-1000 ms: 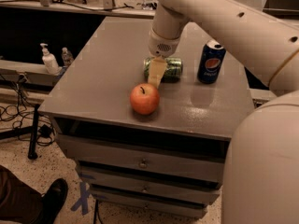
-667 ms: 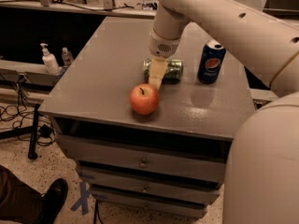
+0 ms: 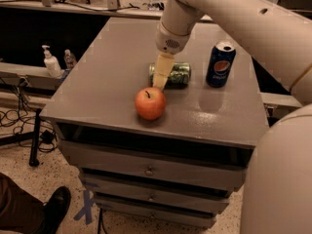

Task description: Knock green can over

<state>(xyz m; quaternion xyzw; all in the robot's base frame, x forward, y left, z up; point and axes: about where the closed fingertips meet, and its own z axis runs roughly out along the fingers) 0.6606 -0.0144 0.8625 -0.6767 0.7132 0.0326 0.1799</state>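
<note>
Camera view shows the green can (image 3: pixel 178 74) lying on its side on the grey top of a drawer cabinet (image 3: pixel 107 77), near the middle of the surface. Its long axis runs left to right. The gripper (image 3: pixel 159 84) hangs from the pale arm and points down, in front of the left end of the can and covering this part. Its fingers are wide open, though they look like one pale wedge from this view, and they grasp nothing. The tip is just behind a red apple (image 3: pixel 150 103), which stands near the front edge. I cannot tell if the tip touches the can. A dark blue Pepsi can (image 3: pixel 220 65) stands upright to the right of the green can, apart from it. A pump bottle (image 3: pixel 50 62) stands on a lower ledge at the left.
</note>
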